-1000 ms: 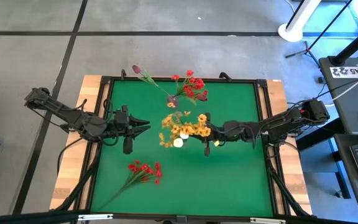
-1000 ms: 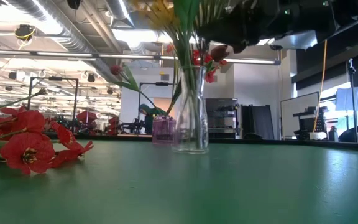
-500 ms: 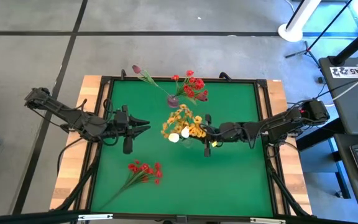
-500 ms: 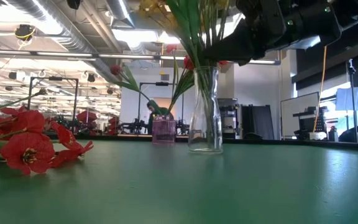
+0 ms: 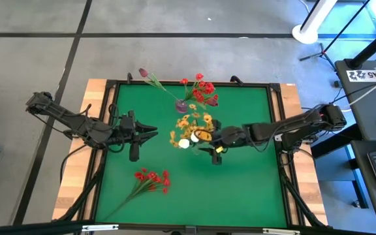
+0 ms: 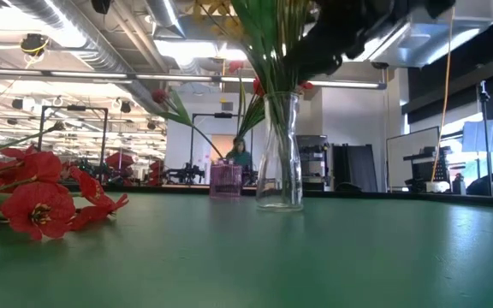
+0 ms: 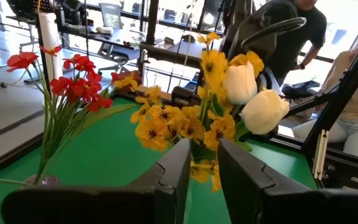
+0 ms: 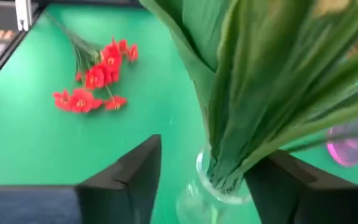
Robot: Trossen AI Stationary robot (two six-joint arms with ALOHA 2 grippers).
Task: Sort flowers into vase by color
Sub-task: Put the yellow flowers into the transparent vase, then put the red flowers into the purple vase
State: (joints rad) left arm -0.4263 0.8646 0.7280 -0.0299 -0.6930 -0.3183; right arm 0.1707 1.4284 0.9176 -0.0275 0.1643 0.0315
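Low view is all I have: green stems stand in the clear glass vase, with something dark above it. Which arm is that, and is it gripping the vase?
Observer: That is the right gripper. Its wrist view shows its fingers on either side of the clear glass vase at the neck, with gaps on both sides, so it is not gripping.
Operator: The blooms are cut off at the top for me. What is on those stems?
Observer: Yellow-orange clusters and two white tulip buds.
Operator: And the left arm?
Observer: The left gripper hovers nearly closed and empty over the left part of the mat, pointing toward the vase.
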